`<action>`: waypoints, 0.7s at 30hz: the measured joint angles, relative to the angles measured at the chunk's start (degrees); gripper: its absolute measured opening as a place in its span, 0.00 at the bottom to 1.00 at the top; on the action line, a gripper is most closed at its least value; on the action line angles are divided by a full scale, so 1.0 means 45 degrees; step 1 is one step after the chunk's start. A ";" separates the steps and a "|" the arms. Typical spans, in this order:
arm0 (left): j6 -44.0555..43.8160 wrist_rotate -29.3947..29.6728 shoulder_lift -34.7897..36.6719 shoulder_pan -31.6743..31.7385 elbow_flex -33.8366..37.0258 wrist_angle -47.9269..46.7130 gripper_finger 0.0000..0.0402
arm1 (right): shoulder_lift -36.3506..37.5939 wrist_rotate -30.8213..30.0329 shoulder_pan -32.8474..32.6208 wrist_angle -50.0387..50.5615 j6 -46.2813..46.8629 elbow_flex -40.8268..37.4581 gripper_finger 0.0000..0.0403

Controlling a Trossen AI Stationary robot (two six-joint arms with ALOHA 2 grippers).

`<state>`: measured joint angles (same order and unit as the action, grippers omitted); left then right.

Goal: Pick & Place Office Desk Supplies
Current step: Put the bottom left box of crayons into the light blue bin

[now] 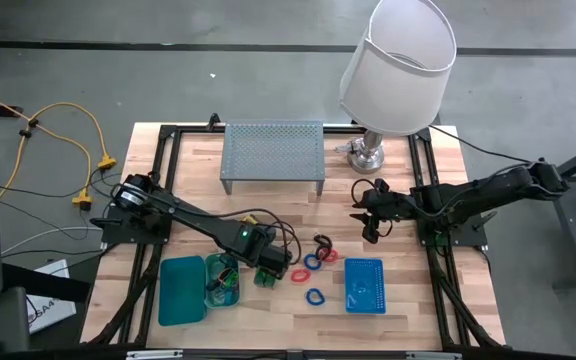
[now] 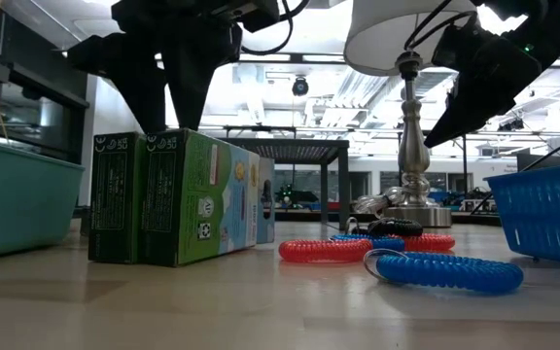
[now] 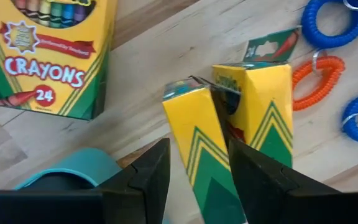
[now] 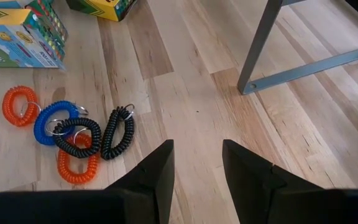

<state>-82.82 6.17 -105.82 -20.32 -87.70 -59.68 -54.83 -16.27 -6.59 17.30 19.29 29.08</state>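
A grey perforated riser shelf (image 1: 273, 153) stands on the wooden surface (image 1: 408, 290) beyond both claws; the white-shaded lamp (image 1: 396, 65) stands just behind the right claw (image 1: 372, 212).

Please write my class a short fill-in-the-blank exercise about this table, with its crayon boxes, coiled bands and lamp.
1. The left tool is open just above an upright box of ___.
2. The right tool hangs open above the table and holds ___.
3. The lamp has a shade coloured ___.
4. The mesh basket is coloured ___.

Missing words: crayons; nothing; white; blue.
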 joint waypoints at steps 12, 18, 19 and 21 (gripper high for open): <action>-0.0059 -0.0004 0.0000 0.0000 0.0000 -0.0014 0.45 | 0.0000 0.0000 0.0000 0.0005 0.0000 0.0000 0.31; -0.0463 0.0010 0.0005 0.0010 0.0000 -0.0014 0.46 | 0.0000 0.0000 0.0001 0.0005 0.0000 0.0000 0.31; -0.0482 0.0010 0.0005 0.0010 0.0000 -0.0014 0.46 | 0.0000 0.0000 0.0005 0.0005 0.0000 0.0000 0.31; -0.0488 0.0010 0.0005 0.0010 0.0000 -0.0014 0.46 | 0.0000 0.0000 0.0004 0.0005 0.0000 0.0005 0.31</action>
<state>-85.02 6.22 -105.80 -20.27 -87.70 -59.75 -54.83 -16.27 -6.57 17.32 19.29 29.10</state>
